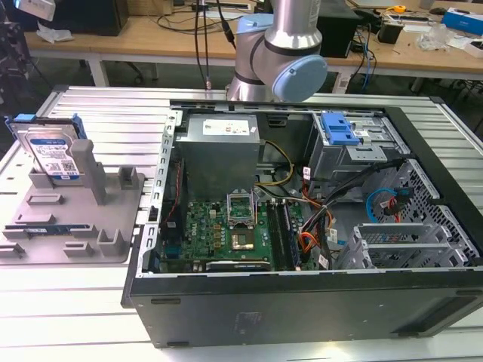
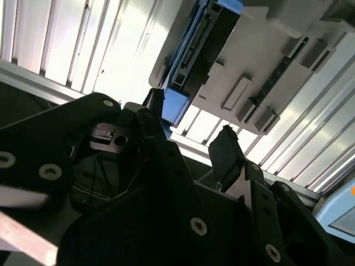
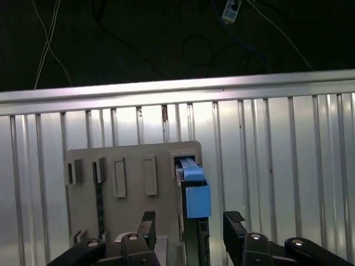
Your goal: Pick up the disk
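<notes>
The ribbed metal table carries an open computer case. Beside the case, at the exterior view's left, sits a grey fixture with upright posts. The disk stands on its edge in a slot at the far corner of this fixture, and its label faces the exterior camera. My gripper is released. In the first wrist view its two fingers stand apart and hold nothing. The blue-railed edge of the disk is in line with the gap between them.

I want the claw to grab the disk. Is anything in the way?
Nothing visible is. In the first wrist view the open claw faces the disk, standing on edge in the grey fixture, with only air between.
</notes>
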Action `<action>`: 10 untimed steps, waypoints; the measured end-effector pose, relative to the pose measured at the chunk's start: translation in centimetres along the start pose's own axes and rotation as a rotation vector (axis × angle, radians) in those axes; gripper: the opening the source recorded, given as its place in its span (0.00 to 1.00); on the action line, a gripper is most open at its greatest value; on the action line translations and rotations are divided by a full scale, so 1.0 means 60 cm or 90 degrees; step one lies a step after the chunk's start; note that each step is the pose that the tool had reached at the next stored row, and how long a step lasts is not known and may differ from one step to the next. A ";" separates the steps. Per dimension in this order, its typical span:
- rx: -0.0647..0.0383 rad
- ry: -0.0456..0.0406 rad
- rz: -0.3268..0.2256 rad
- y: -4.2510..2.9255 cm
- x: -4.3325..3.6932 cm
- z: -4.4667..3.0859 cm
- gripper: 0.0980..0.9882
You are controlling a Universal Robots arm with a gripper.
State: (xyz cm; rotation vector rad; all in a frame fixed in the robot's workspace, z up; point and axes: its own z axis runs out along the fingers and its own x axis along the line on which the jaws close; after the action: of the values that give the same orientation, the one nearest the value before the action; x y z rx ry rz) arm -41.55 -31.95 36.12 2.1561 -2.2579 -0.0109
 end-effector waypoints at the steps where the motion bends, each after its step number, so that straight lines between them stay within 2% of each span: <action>1: 0.000 0.0006 -0.003 0.003 0.000 0.000 0.56; 4: 0.001 0.0011 -0.004 0.004 -0.001 0.000 0.56; 6: 0.003 0.0071 -0.004 0.006 -0.011 0.001 0.56; 7: 0.004 0.0127 -0.003 0.011 -0.017 0.003 0.56; 8: 0.004 0.0159 -0.005 0.015 -0.017 0.009 0.56; 10: 0.004 0.0160 -0.008 0.015 -0.017 0.012 0.56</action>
State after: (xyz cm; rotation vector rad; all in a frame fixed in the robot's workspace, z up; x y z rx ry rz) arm -42.43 -30.88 35.40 2.1605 -2.2341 0.0227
